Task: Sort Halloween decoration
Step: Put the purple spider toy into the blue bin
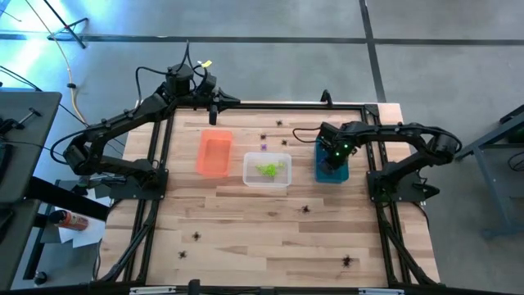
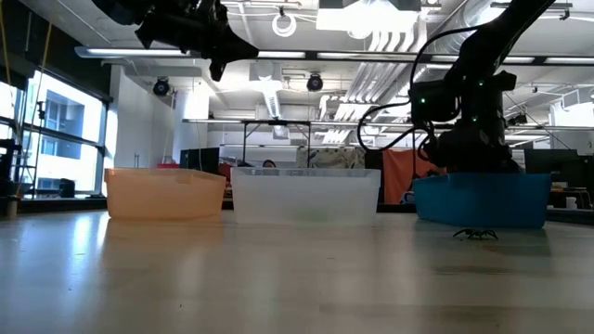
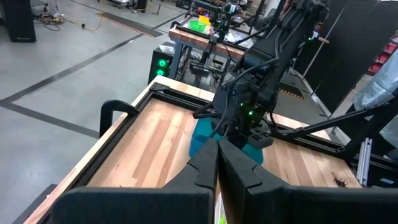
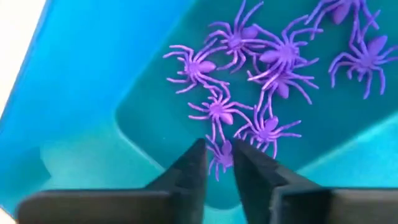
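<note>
The Halloween decoration is small plastic spiders. Several purple ones (image 4: pixel 273 62) lie on the floor of the teal bin (image 1: pixel 332 172). Green ones (image 1: pixel 268 170) fill the clear bin (image 1: pixel 282 182), and black ones (image 1: pixel 305 209) lie scattered on the table. My right gripper (image 4: pixel 219 155) points down into the teal bin, its fingers a little apart, with one purple spider (image 4: pixel 219 157) in the gap between the tips. My left gripper (image 3: pixel 217 163) is shut and hangs high above the table's far left part (image 1: pixel 214 111). My right gripper has a purple spider's body (image 4: pixel 220 154) in the narrow gap between its fingertips, which come from above and point down. The spider's legs reach past the tips toward the bin floor. Whether the fingers touch it, I cannot tell.
An orange bin (image 1: pixel 214 153) stands left of the clear bin, the three bins in a row across the table's far half. One purple spider (image 1: pixel 264 147) lies on the table behind the clear bin. Black spiders lie near the front edge (image 1: pixel 348 261) and front left (image 1: pixel 196 236).
</note>
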You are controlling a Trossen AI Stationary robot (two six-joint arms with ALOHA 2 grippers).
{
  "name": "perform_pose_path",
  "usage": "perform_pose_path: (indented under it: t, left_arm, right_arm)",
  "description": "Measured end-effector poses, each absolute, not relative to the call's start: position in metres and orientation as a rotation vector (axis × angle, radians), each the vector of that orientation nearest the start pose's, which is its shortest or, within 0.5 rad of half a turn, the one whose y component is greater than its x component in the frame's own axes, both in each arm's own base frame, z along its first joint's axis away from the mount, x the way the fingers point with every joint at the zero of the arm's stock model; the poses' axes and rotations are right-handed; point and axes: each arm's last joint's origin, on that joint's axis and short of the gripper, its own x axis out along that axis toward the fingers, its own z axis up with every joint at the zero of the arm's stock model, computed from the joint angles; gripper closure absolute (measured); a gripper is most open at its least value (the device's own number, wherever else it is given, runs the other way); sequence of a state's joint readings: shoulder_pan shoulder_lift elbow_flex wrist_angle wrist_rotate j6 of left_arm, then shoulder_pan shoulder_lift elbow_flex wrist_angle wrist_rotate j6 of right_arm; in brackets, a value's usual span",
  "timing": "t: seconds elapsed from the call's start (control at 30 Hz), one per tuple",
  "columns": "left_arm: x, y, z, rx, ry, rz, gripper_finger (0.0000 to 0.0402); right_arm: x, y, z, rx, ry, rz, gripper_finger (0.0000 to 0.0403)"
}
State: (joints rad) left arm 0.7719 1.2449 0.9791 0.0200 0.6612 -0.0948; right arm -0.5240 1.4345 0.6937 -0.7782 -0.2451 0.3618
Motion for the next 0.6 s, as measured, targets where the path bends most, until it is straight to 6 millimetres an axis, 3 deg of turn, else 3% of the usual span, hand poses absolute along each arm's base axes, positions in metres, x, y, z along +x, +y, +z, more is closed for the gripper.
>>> perform_pose_path:
  t: [0.17, 0.27, 0.43, 0.6]
  left_arm:
    - [0.21, 0.179, 0.325, -0.256, 0.18, 0.119, 0.0402]
    - [0.21, 0.179, 0.325, -0.256, 0.18, 0.119, 0.0401]
    - [0.21, 0.179, 0.325, -0.255, 0.18, 0.12, 0.0402]
    - [0.21, 0.179, 0.325, -0.255, 0.18, 0.12, 0.0402]
  right_arm:
    - [0.184, -0.098, 0.151, 0.852, 1.373, -0.471, 0.0257]
    - [0.184, -0.098, 0.164, 0.826, 1.351, -0.44, 0.0222]
    - [0.184, -0.099, 0.211, 0.722, 1.284, -0.424, 0.0199]
    - [0.189, -0.104, 0.269, 0.594, 1.02, -0.44, 0.0198]
